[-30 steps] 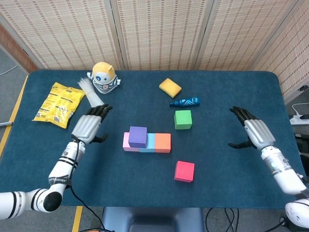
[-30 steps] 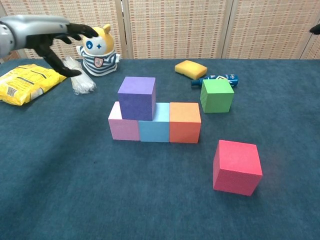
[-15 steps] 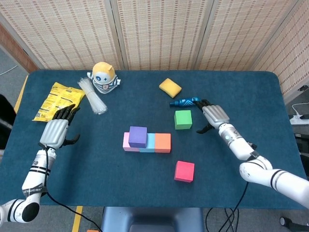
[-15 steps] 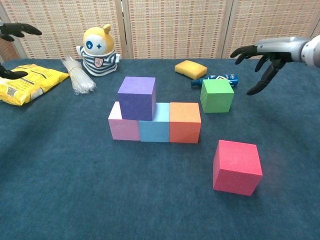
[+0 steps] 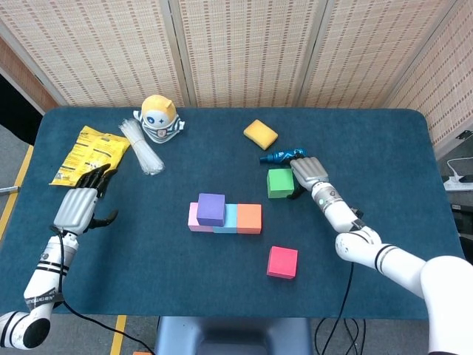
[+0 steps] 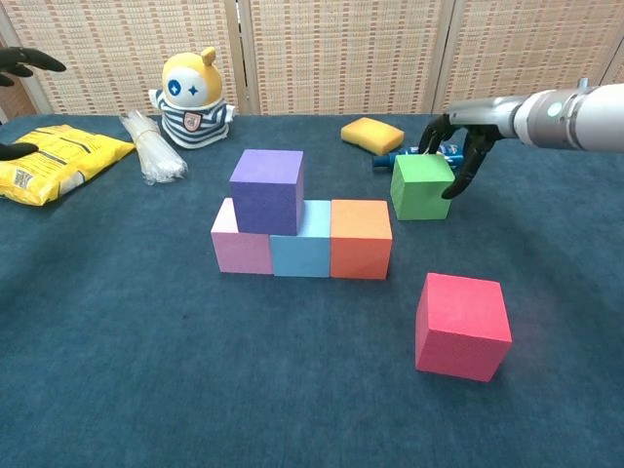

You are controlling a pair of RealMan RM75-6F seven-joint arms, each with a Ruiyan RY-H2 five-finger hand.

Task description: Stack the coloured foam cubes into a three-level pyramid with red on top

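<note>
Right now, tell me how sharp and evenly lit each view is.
Head view: sharp, even light, no glare, faint shadows only beside the cubes, such as the red cube. Chest view: sharp, flat light, soft shadow under the green cube by the right hand.

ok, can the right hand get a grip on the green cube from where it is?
Probably yes. The right hand is already at the green cube, fingers on its far and right sides; the cube stands alone, apart from the stack.

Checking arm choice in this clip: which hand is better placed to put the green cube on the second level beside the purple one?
Right. The right hand is already at the green cube; the left hand sits far off by the yellow bag.
</note>
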